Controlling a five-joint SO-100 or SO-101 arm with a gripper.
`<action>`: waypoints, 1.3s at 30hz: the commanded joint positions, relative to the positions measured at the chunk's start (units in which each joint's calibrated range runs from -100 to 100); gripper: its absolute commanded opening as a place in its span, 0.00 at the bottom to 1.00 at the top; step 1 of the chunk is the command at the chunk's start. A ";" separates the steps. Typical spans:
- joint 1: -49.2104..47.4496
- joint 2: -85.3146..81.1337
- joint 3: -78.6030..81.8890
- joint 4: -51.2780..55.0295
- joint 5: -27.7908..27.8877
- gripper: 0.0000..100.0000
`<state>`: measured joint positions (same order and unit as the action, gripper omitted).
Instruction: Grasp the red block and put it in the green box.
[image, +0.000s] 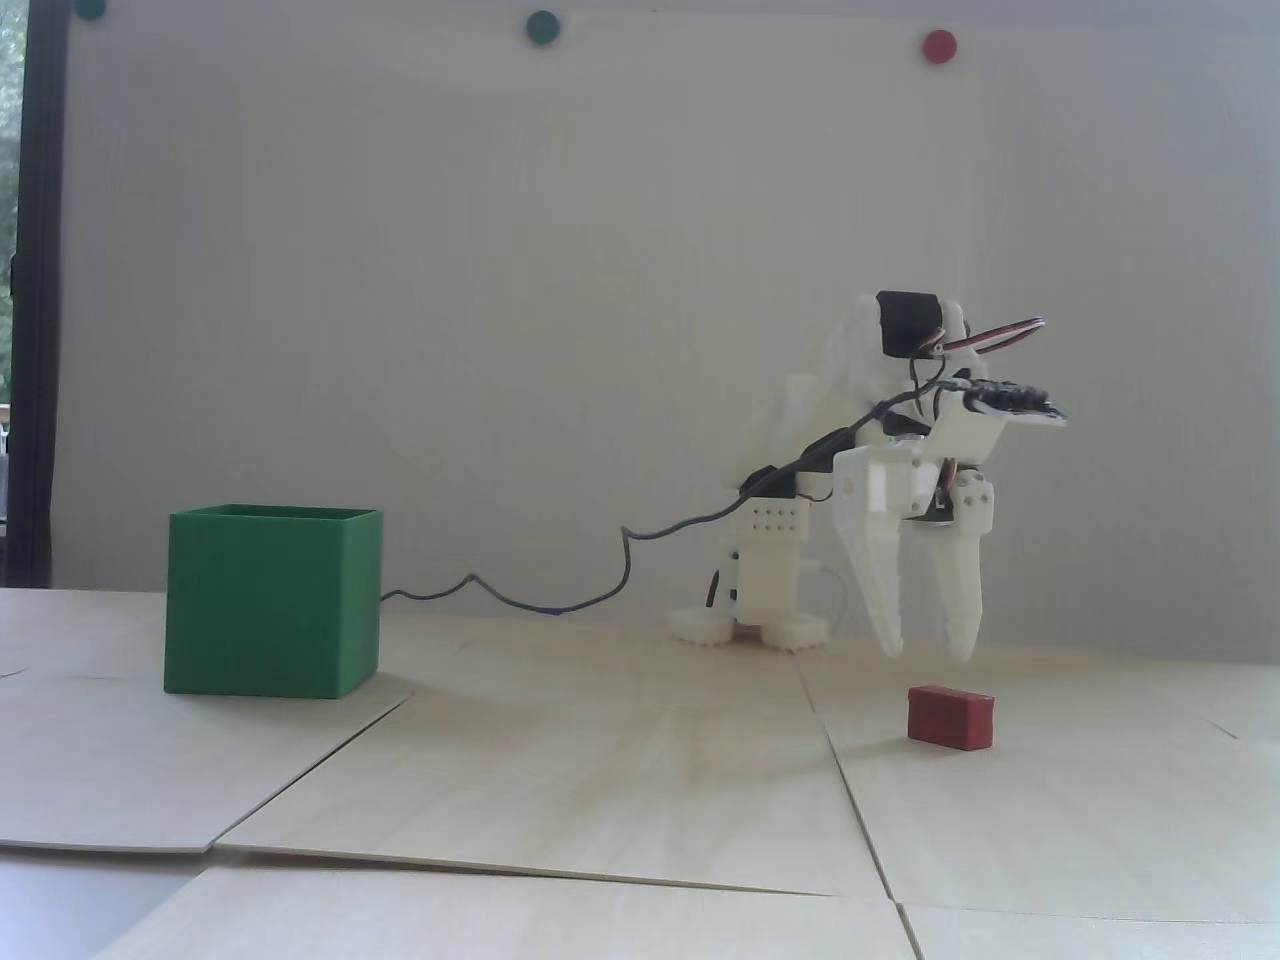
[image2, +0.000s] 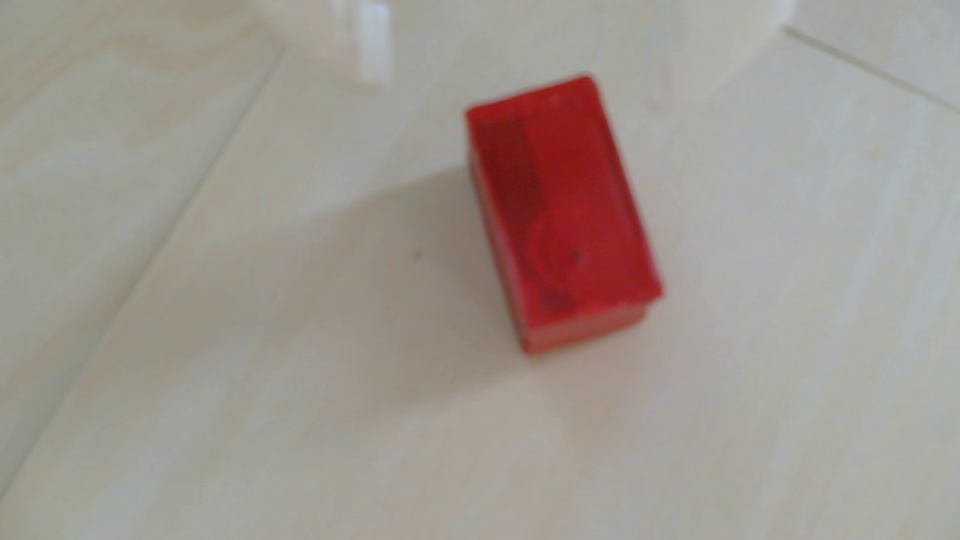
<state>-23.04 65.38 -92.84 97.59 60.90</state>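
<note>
In the fixed view the red block (image: 950, 716), a small dark-red brick, lies on the pale wood table at the right. My white gripper (image: 930, 652) hangs just above it, fingers pointing down, open and empty. Its tips are a little above the block's top and apart from it. The green box (image: 270, 610) stands far off to the left, open at the top. The wrist view looks down on the red block (image2: 561, 207) lying alone on the wood, with blurred white fingertips (image2: 371, 46) at the top edge on either side of it.
The arm's white base (image: 750, 590) stands behind the block, and a dark cable (image: 560, 605) runs from it toward the box. The table is made of wood panels with seams (image: 850, 790). Its front-left corner ends at a grey area (image: 90, 900).
</note>
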 joint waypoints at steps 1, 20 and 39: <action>-0.16 -5.02 -3.44 1.82 0.16 0.18; -3.38 -1.23 -3.44 1.74 0.16 0.18; -0.40 -0.99 -3.44 1.74 0.42 0.25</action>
<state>-23.96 65.79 -92.84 97.59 60.90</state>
